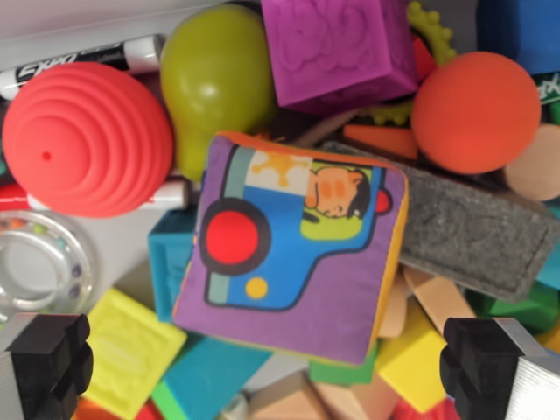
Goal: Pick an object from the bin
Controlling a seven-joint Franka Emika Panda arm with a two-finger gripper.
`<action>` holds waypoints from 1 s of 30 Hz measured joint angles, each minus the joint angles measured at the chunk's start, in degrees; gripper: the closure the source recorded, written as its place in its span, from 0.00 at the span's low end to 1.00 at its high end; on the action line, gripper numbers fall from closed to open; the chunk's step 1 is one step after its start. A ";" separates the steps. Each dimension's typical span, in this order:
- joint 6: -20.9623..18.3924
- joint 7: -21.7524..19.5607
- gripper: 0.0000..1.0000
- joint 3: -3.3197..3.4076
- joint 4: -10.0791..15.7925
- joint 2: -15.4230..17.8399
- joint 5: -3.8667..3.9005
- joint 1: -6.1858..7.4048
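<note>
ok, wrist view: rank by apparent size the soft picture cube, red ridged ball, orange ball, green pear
1. soft picture cube
2. red ridged ball
3. green pear and orange ball look alike; the pear is partly hidden, so no ranking.

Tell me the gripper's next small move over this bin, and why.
Probably straight down: the open gripper has one finger at each lower corner, and the soft picture cube lies on top of the pile between and just ahead of them, unobstructed.

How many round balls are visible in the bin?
2: a ridged red ball at the wrist view's left, and a smooth orange ball at upper right. Others may be hidden under the pile.
</note>
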State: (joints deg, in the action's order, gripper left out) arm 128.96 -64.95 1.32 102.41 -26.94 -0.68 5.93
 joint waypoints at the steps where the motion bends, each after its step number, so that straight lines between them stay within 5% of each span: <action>1: 0.51 0.00 0.00 0.00 0.12 -0.44 -0.01 0.00; 30: 8.55 0.00 0.00 0.00 1.12 -7.36 -0.13 -0.05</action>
State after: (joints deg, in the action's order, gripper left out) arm 137.51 -64.95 1.32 103.54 -34.30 -0.81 5.88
